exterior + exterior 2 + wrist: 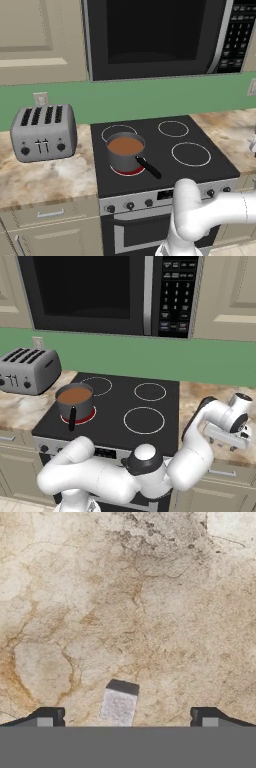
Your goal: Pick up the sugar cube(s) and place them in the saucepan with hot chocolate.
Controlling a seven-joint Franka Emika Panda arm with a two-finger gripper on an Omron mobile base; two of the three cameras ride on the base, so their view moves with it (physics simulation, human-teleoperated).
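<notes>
- The sugar cube (118, 706) lies on the marbled counter (150, 612), between the two dark fingertips (50, 716) of the gripper (125, 718) and apart from both; its longer side runs along the gripper's line of sight, slightly tilted.
- The jaws are spread wide and hold nothing.
- In the right base view the arm bends over the counter right of the stove (120, 406), hand turned down.
- The saucepan (125, 152) with hot chocolate (125, 146) stands on the front left burner, its handle pointing to the front.
- The toaster (44, 132) stands farther left, the microwave (160, 35) above the stove.
</notes>
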